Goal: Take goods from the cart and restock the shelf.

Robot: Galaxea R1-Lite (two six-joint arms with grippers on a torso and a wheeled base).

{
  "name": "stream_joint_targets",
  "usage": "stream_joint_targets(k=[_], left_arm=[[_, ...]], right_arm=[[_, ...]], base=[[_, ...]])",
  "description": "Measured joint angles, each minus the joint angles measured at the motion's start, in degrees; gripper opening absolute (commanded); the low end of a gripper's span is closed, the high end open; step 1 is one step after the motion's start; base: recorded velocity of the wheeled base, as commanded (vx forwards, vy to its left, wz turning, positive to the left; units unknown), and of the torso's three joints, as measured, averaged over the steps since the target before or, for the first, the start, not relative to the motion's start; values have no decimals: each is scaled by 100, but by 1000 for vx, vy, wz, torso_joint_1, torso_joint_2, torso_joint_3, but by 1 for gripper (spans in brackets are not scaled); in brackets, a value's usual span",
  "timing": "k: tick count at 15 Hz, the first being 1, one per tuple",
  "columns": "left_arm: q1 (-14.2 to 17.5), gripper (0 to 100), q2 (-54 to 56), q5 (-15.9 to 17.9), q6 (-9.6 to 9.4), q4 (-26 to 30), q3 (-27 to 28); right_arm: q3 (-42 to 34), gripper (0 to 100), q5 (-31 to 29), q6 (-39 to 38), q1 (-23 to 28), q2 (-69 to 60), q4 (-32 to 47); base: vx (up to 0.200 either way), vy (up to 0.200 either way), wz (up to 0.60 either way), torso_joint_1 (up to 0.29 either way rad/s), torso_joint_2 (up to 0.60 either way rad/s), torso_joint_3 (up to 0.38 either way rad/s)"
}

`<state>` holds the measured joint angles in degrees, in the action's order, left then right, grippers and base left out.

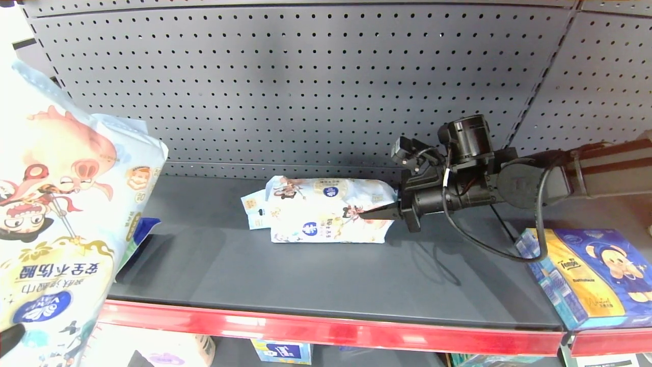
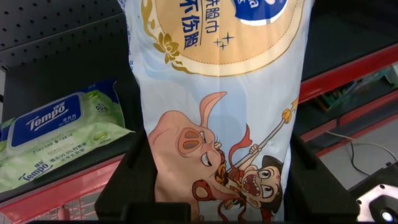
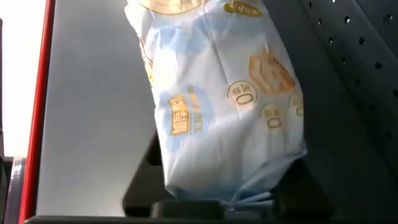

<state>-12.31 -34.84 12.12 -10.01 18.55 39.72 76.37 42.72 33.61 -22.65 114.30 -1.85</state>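
Grey pegboard back wall

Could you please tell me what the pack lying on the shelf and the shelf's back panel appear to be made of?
Tissue pack: soft printed plastic film, slightly glossy, judging by its wrinkles and crimped end.
Back panel: probably painted sheet metal, matte grey, with even rows of punched holes.

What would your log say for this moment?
left gripper: holding raised pack | right gripper: at flat pack on shelf
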Motion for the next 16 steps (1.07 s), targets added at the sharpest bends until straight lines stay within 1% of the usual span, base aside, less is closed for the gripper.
stream_joint_targets(k=[3, 7, 9, 11, 13, 16], left_arm=[[0, 0, -30, 20, 7, 0, 16], [-2, 0, -83, 46, 18, -9, 11], [0, 0, -99, 55, 35, -105, 11], [-2, 0, -115, 57, 35, -126, 0], [-4, 0, -126, 55, 35, -123, -6], [-2, 0, -129, 55, 35, -123, -9]], right_arm=[[-402, 0, -71, -35, -4, -357, 24], [-1436, 0, -304, -44, -24, -1224, 22], [-1938, 0, -394, -50, -61, -1635, 16], [-2392, 0, -568, -52, -227, -2020, 0], [-2632, 0, -680, -50, -428, -2267, 11], [-2803, 0, -1075, -55, -660, -2427, 9]], base=[[0, 0, 0, 0, 0, 0], [0, 0, 0, 0, 0, 0], [0, 0, 0, 0, 0, 0], [0, 0, 0, 0, 0, 0], [0, 0, 0, 0, 0, 0], [0, 0, 0, 0, 0, 0]])
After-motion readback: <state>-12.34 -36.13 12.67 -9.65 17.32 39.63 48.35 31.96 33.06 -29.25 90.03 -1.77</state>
